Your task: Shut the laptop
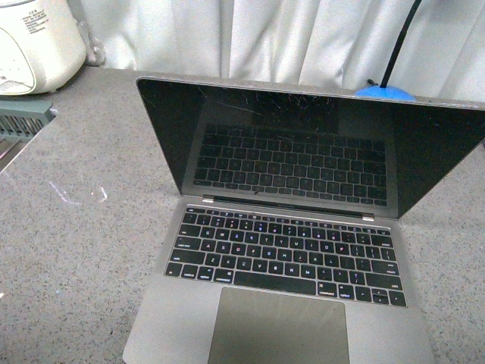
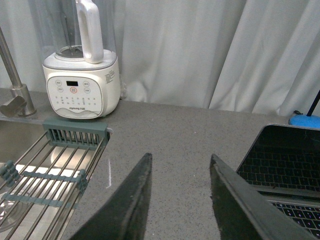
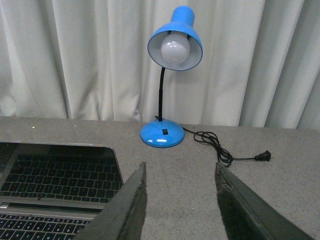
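Front view: the laptop (image 1: 288, 258) stands open on a speckled grey countertop (image 1: 76, 250), its scratched black screen upright and reflecting the keys. A white curtain (image 1: 265, 38) closes off the room behind, with a white appliance (image 1: 38, 42) at the far left corner. Left wrist view: the left gripper (image 2: 180, 157) is spread wide with nothing between its two dark fingers, which hang over bare countertop. The laptop (image 2: 285, 170) sits apart from it, toward the robot's right. Ahead of the gripper and to the other side are the white appliance (image 2: 82, 85) against the curtain and a wire sink rack (image 2: 55, 170) beside a faucet (image 2: 12, 75). Right wrist view: the right gripper (image 3: 180, 166) is likewise parted and empty. The laptop (image 3: 60, 180) lies just beside one finger, not touching it. Ahead of the gripper a blue desk lamp (image 3: 162, 135) stands before the curtain, its black cord (image 3: 220, 150) lying unplugged on the countertop.
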`<act>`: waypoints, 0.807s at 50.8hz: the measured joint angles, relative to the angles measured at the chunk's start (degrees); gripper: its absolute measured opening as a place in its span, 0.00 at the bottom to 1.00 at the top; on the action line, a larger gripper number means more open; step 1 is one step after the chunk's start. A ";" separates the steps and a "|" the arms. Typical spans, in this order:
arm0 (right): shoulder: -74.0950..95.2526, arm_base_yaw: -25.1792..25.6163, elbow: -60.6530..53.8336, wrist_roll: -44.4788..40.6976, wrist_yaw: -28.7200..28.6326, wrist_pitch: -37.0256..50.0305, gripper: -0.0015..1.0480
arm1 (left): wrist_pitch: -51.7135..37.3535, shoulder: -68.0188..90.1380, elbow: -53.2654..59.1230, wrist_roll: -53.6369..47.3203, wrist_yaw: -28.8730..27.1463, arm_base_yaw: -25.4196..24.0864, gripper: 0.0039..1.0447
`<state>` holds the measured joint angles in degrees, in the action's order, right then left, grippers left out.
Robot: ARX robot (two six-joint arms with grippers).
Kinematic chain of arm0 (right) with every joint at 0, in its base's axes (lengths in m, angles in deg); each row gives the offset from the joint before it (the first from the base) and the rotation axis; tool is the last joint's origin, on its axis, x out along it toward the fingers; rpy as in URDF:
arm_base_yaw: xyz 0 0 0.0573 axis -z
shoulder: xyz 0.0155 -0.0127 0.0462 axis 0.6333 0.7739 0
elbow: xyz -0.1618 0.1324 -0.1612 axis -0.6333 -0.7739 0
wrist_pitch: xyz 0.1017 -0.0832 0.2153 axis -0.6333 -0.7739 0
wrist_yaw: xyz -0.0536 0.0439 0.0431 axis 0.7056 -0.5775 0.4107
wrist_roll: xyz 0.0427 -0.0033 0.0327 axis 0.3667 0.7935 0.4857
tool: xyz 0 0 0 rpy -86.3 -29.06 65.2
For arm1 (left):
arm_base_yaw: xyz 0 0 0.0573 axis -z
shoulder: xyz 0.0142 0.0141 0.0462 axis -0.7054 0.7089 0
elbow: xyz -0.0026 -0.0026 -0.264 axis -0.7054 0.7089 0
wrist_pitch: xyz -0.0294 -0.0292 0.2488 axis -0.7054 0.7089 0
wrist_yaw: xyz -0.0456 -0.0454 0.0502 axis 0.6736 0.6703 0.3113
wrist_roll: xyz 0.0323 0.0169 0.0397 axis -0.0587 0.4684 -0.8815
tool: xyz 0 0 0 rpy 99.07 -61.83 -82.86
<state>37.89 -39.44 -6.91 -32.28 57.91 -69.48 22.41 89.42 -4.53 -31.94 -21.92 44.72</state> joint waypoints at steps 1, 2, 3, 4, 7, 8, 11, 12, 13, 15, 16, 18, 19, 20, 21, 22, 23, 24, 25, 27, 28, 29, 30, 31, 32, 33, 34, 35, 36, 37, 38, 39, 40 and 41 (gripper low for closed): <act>0.00 0.00 0.00 0.00 0.00 0.02 0.34 | 0.00 0.00 0.00 0.00 0.00 0.00 0.32; 0.00 0.00 0.00 0.00 0.00 0.02 0.29 | 0.00 0.00 0.00 0.00 0.00 0.00 0.26; 0.00 0.00 0.00 0.00 0.00 0.02 0.25 | 0.00 0.00 0.00 0.00 0.00 0.00 0.21; 0.00 0.00 0.00 0.00 0.00 0.02 0.20 | 0.00 0.00 0.00 0.00 0.00 0.00 0.18; 0.00 0.00 0.00 0.00 0.00 0.00 0.08 | 0.00 0.00 0.00 0.00 0.00 0.00 0.06; 0.00 0.00 0.00 0.00 0.00 0.00 0.05 | 0.00 0.00 0.00 0.09 0.04 0.00 0.04; 0.00 0.00 0.00 0.00 -0.02 0.02 0.01 | 0.00 0.00 0.00 0.00 0.00 0.00 0.04; 0.00 0.00 0.00 0.00 0.00 0.00 0.01 | 0.00 0.00 0.00 0.00 0.00 0.00 0.04; 0.00 0.00 0.00 -0.02 -0.02 0.02 0.01 | 0.00 0.00 0.00 0.00 0.00 0.00 0.04; 0.00 0.00 0.00 0.00 0.00 0.02 0.01 | 0.00 0.00 0.00 0.00 0.00 0.00 0.04; 0.00 0.00 0.00 -0.02 0.00 0.00 0.01 | 0.00 0.00 0.00 0.00 0.00 0.00 0.04; -0.07 -0.20 -0.13 -0.35 0.79 0.83 0.01 | 0.52 1.03 -0.11 4.35 -7.82 2.60 0.04; -0.31 -0.59 -0.26 -0.94 2.12 2.54 0.01 | 0.61 2.23 -0.17 10.29 -14.34 5.25 0.04; -0.31 -1.20 -0.48 -1.36 3.82 5.16 0.01 | 0.61 2.56 -0.17 11.23 -16.33 6.10 0.04; -0.31 -1.60 -0.70 -1.79 5.09 6.97 0.01 | 0.63 3.15 -0.17 15.80 -20.06 7.52 0.04; -0.31 -1.79 -0.70 -2.25 5.88 7.93 0.01 | 0.63 3.48 -0.15 19.52 -22.82 8.66 0.04; -0.22 -2.25 -0.81 -2.93 7.26 10.82 0.01 | 0.63 3.69 -0.15 22.88 -24.68 9.46 0.04; -0.15 -2.32 -0.81 -2.93 7.26 11.82 0.01 | 0.61 3.78 -0.15 26.08 -26.47 10.10 0.04; -0.02 -2.45 -0.85 -3.65 8.35 13.66 0.01 | 0.48 3.78 -0.15 29.03 -27.69 10.45 0.04; 0.07 -2.73 -0.85 -4.35 9.46 16.57 0.01 | 0.26 3.76 -0.15 32.76 -28.70 10.69 0.04; 0.20 -2.80 -0.85 -4.59 9.79 17.46 0.01 | 0.22 3.76 -0.15 34.21 -29.07 10.82 0.04; 0.35 -2.86 -0.85 -4.76 10.25 18.34 0.01 | 0.17 3.74 -0.15 35.76 -29.16 10.80 0.04; 0.72 -3.08 -0.85 -5.03 10.49 20.04 0.01 | 0.00 3.72 -0.15 37.40 -29.20 10.86 0.04; 0.92 -3.17 -0.85 -5.44 10.88 20.70 0.01 | -0.20 3.72 -0.15 38.29 -29.31 11.04 0.04; 1.36 -3.41 -0.85 -5.81 11.32 22.32 0.01 | -0.48 3.78 -0.15 39.12 -29.79 11.56 0.04; 1.66 -3.54 -0.85 -6.08 11.61 23.43 0.01 | -0.79 3.87 -0.15 39.12 -30.23 12.04 0.04; 2.01 -3.72 -0.85 -6.21 11.78 24.57 0.01 | -1.42 4.11 -0.15 39.15 -31.10 12.94 0.04; 2.36 -3.76 -0.85 -6.43 12.13 25.92 0.01 | -2.40 4.57 -0.15 38.80 -32.39 14.21 0.04; 2.47 -3.78 -0.85 -6.56 12.22 26.58 0.01 | -3.85 5.31 -0.15 38.34 -34.01 15.91 0.04; 2.86 -3.91 -0.85 -6.56 12.41 27.65 0.01 | -6.80 6.88 -0.17 36.72 -36.54 18.99 0.04; 3.15 -4.00 -0.85 -6.56 12.46 28.09 0.01 | -9.42 8.35 -0.17 35.26 -37.94 21.35 0.04; 3.69 -4.17 -0.85 -6.64 12.48 29.11 0.01 | -12.24 10.16 -0.28 33.66 -38.93 23.78 0.04; 4.13 -4.31 -0.85 -6.78 12.41 29.75 0.01 | -13.62 11.15 -0.39 32.44 -39.21 24.92 0.04; 5.44 -4.63 -0.85 -7.02 12.15 31.23 0.01 | -16.48 13.31 -0.68 31.26 -39.47 27.06 0.04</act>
<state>43.33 -44.07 -7.76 -39.30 70.06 -38.25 5.93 102.73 -5.21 -0.68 -61.39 71.77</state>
